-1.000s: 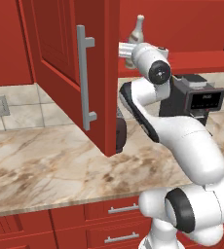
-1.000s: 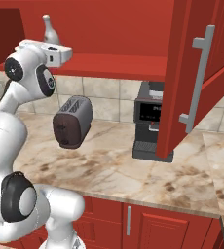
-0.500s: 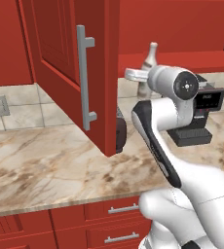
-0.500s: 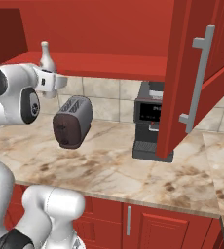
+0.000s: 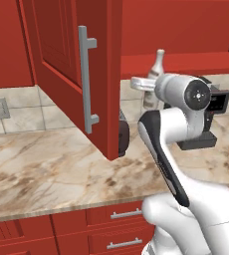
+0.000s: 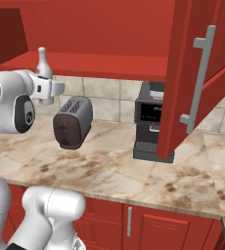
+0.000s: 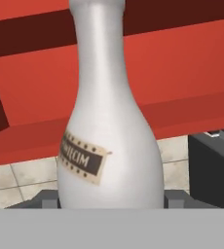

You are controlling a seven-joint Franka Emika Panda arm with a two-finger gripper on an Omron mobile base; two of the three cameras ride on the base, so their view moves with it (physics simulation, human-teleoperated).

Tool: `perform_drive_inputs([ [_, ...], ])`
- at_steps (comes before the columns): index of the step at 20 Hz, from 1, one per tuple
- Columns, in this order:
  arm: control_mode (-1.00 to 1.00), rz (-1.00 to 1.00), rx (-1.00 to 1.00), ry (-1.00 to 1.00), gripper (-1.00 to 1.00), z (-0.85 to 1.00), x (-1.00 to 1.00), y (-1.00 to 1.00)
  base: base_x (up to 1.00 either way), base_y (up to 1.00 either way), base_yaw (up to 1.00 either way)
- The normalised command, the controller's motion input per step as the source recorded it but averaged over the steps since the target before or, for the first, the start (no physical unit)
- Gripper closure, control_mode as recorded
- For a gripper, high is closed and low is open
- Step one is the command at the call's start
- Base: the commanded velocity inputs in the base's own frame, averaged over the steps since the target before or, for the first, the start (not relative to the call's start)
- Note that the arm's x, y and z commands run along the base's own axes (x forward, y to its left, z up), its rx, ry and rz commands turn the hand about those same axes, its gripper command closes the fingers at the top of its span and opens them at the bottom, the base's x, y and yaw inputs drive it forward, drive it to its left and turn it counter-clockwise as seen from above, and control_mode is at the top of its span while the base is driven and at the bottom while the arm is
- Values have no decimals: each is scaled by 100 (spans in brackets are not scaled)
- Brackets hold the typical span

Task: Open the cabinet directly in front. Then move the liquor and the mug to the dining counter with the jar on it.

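Note:
The liquor [image 7: 109,136], a pale bottle with a tan label, stands upright between my fingertips [image 7: 48,198]. My gripper [image 5: 145,84] is shut on its lower body, in front of the open cabinet's [image 5: 186,62] bottom edge. The bottle's neck [image 5: 159,60] rises above the hand. From the right, the liquor [image 6: 43,66] shows behind my gripper [image 6: 48,88]. The cabinet doors [image 5: 61,60] [image 6: 192,73] hang open on both sides. The mug, the jar and the dining counter are out of view.
A dark toaster [image 6: 73,122] and a black coffee machine [image 6: 151,122] stand on the marbled counter [image 5: 47,169] under the cabinet. The open left door [image 5: 106,99] juts out over the counter close to my arm. Red drawers [image 5: 121,229] run below.
My arm has come down and drawn back from the cabinet, carrying the liquor lower, from shelf height to just below the cabinet's bottom edge. The doors have not moved.

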Motion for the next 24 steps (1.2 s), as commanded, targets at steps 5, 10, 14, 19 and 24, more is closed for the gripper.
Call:
perform_drive_inputs([
  [5, 100, 0, 0, 0, 100, 0, 0, 0, -89, 3, 0],
  [10, 100, 0, 0, 0, 100, 0, 0, 0, -100, 11, 0],
  [14, 100, 0, 0, 0, 100, 0, 0, 0, -100, 20, 0],
  [19, 100, 0, 0, 0, 100, 0, 0, 0, -96, 33, -11],
  [24, 100, 0, 0, 0, 100, 0, 0, 0, -88, 52, -29],
])
